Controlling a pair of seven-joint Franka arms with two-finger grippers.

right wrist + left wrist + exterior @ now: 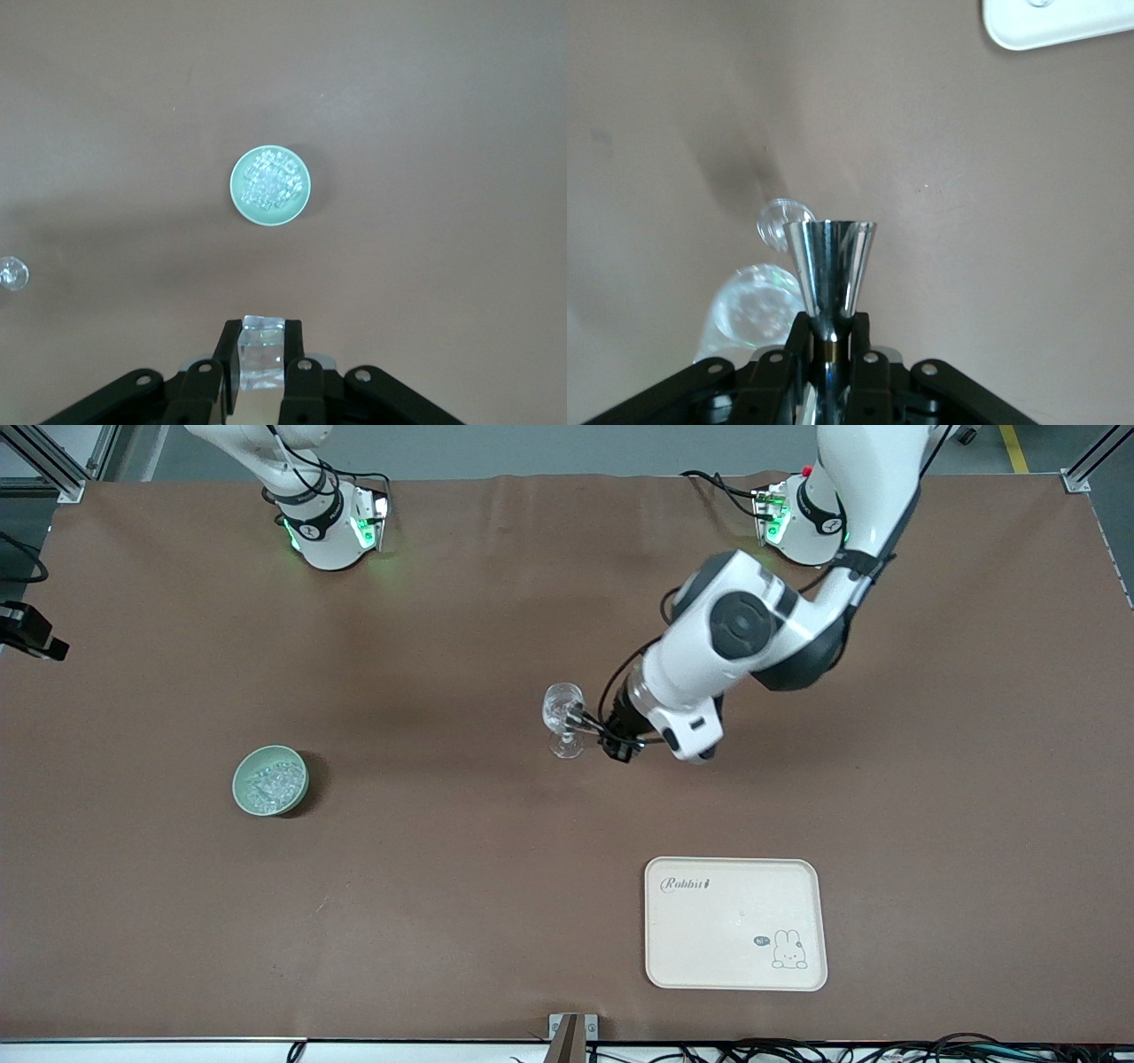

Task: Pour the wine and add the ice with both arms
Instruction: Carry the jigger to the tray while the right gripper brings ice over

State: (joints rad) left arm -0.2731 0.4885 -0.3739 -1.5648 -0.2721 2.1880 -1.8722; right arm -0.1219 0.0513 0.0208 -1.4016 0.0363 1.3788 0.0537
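I can see only part of my right gripper from the front, cut off at the edge. The left gripper blocks part of the glass, which is blurred there. The tray is clipped to one corner. Single chunks of ice are too small to separate.

Left gripper closed on narrow waist of a shiny metal jigger, flared cup pointing away from the wrist. Clear glass just beside jigger, over brown table. Corner of pale tray at frame edge, well apart.
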